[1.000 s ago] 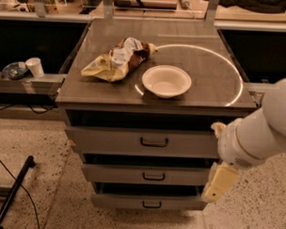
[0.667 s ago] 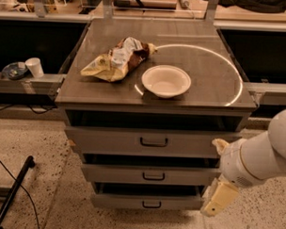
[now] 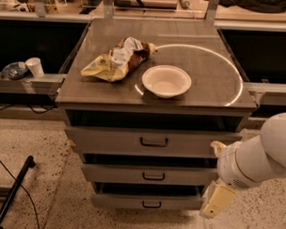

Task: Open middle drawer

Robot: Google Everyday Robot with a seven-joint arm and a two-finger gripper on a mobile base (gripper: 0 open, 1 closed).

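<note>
The middle drawer (image 3: 150,174) is the shallow grey one between the taller top drawer (image 3: 154,141) and the lowest drawer (image 3: 149,201). It has a small black loop handle (image 3: 153,176). All three fronts stand slightly forward of the cabinet. My white arm (image 3: 257,158) comes in from the right. My gripper (image 3: 215,204) hangs low at the cabinet's right front corner, level with the lowest drawer, right of the handles and apart from them.
On the cabinet top (image 3: 200,90) lie a white bowl (image 3: 166,81) and a crumpled chip bag (image 3: 117,59). A paper cup (image 3: 35,66) stands on a shelf at the left. A black pole (image 3: 11,194) lies on the speckled floor at the lower left.
My arm and gripper have moved down and a little toward the right, from beside the middle drawer to beside the lowest drawer. The drawers have not moved.
</note>
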